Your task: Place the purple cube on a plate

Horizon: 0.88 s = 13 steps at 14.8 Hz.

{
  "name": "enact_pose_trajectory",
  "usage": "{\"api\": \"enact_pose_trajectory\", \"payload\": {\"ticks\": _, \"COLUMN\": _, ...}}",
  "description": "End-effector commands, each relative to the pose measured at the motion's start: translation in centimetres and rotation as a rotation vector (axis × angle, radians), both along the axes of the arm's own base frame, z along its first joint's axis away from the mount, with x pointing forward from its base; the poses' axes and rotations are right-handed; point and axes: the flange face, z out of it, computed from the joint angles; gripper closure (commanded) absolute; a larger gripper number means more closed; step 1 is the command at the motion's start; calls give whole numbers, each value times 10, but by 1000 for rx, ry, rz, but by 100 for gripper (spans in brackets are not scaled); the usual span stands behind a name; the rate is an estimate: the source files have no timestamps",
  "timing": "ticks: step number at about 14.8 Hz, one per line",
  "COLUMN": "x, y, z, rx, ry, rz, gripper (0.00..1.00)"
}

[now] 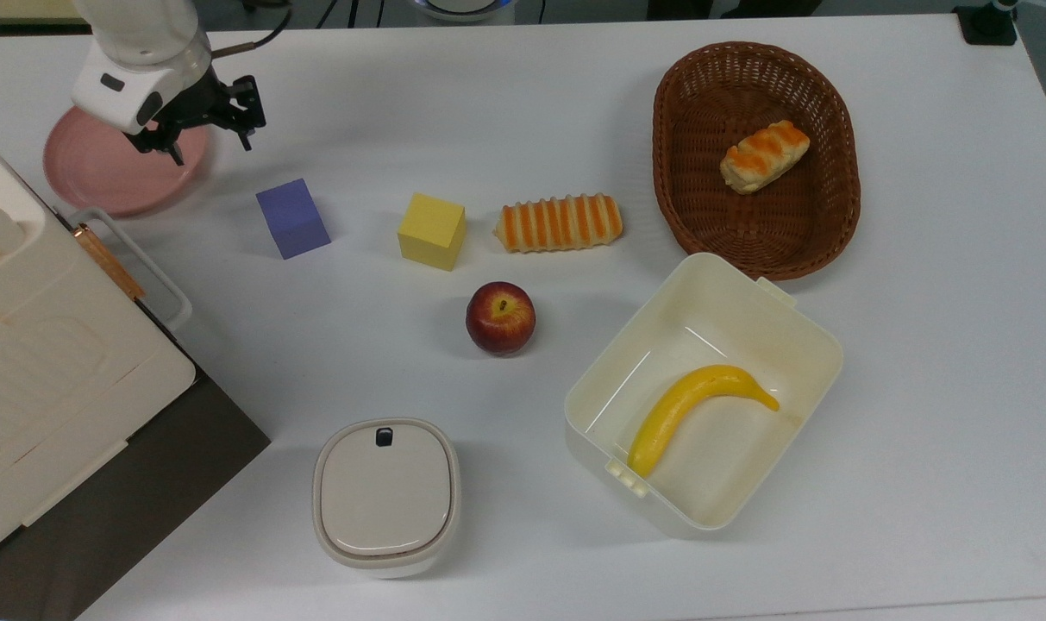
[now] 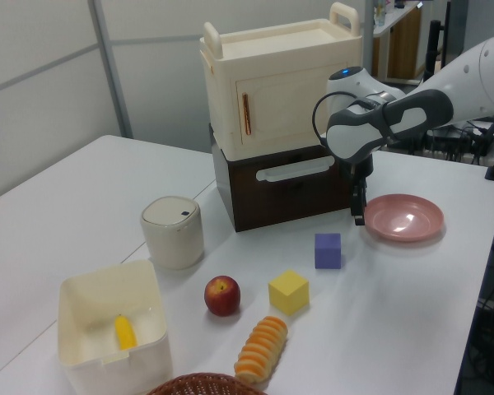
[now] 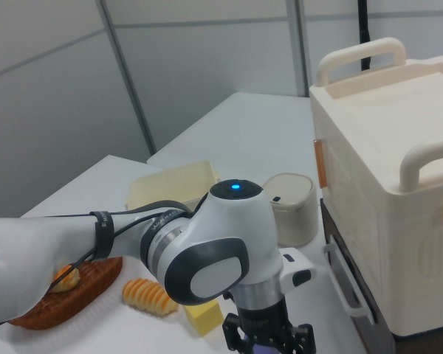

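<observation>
plate [image 1: 100, 177]: upper rim covered by gripper [image 1: 208, 138] in top view | cabinet [image 1: 48, 345]: cut by top view's left edge | basket [image 2: 199, 384]: cut by left view's bottom edge | purple cube [image 3: 264, 349]: mostly behind gripper in right view, cut by bottom edge | arm [image 2: 469, 78]: runs off left view's right edge
</observation>
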Motion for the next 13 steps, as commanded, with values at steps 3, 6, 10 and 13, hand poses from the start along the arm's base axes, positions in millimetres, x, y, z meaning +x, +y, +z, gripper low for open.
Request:
{"api": "enact_pose_trajectory", "payload": {"ticks": 3, "x": 10, "y": 38, "z": -7, "rx": 18, "ry": 14, "rz": 72, "gripper": 0}}
{"api": "enact_pose_trajectory", "payload": {"ticks": 6, "x": 20, "y": 61, "z": -24, "rx": 27, "ry": 39, "rz": 114, "gripper": 0}}
{"api": "enact_pose_trajectory", "payload": {"ticks": 10, "x": 35, "y": 84, "z": -57, "rx": 27, "ry": 46, "rz": 115, "gripper": 0}}
{"api": "enact_pose_trajectory", "payload": {"ticks": 13, "x": 41, "y": 86, "z": -64, "rx": 16, "ry": 14, "rz": 67, "gripper": 36}}
